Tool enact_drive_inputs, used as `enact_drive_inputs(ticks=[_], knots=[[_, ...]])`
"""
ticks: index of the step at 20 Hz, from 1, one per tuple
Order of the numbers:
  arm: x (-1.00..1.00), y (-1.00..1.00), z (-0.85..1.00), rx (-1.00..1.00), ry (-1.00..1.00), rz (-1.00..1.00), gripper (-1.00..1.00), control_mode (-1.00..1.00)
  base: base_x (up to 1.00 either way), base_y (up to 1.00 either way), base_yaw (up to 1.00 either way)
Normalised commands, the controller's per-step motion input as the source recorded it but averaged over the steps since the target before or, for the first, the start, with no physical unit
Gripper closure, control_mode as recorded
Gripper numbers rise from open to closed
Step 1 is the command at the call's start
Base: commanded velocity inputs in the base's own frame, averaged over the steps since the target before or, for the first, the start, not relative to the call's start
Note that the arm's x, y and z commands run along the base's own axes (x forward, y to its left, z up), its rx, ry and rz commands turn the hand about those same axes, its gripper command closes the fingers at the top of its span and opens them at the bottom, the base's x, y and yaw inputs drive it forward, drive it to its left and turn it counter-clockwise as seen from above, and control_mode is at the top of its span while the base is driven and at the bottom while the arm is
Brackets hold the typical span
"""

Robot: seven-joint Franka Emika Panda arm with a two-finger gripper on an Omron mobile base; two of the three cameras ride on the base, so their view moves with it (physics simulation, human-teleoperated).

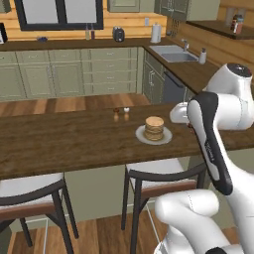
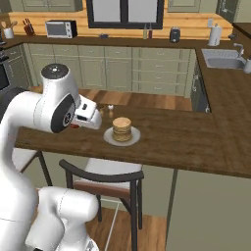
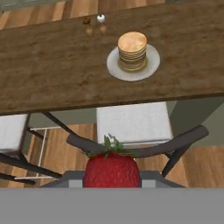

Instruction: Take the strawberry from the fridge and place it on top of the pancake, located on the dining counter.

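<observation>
One round white plate (image 3: 133,70) sits on the dining counter (image 3: 52,74) and carries the pancake (image 3: 132,50), a short golden-brown stack with nothing on top of it. We see the strawberry (image 3: 112,169) at the bottom of the hand view, red with green leaves, and our gripper (image 3: 112,175) is clamped narrowly on it, the berry hiding most of the fingertips. It hangs on the near side of the counter, above a stool with a pale seat (image 3: 132,122) and a dark curved backrest (image 3: 140,151), well short of the plate. Two small shakers (image 3: 95,24) stand on the counter just beyond the plate, toward its left in the hand view. From the left base view our white arm (image 1: 213,144) crosses in front of the counter's right end, beside the plate (image 1: 154,135). Beyond the counter lie green-grey cabinets (image 1: 69,72) and a sink (image 1: 173,53).
</observation>
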Motion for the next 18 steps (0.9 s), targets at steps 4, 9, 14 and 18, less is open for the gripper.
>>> enact_drive_inputs(ticks=[4,9,14,18], knots=[[1.0,-0.06,-0.62,0.0,0.26,-0.08,1.0,-1.0,0.0,0.0,0.0],[0.98,-0.04,-0.43,0.0,0.12,-0.04,1.0,-1.0,0.0,0.0,0.0],[0.87,-0.03,-0.15,0.0,0.03,0.0,1.0,-1.0,0.0,0.0,0.0],[0.94,-0.1,-0.24,0.0,0.04,0.0,1.0,-1.0,0.0,0.0,0.0]])
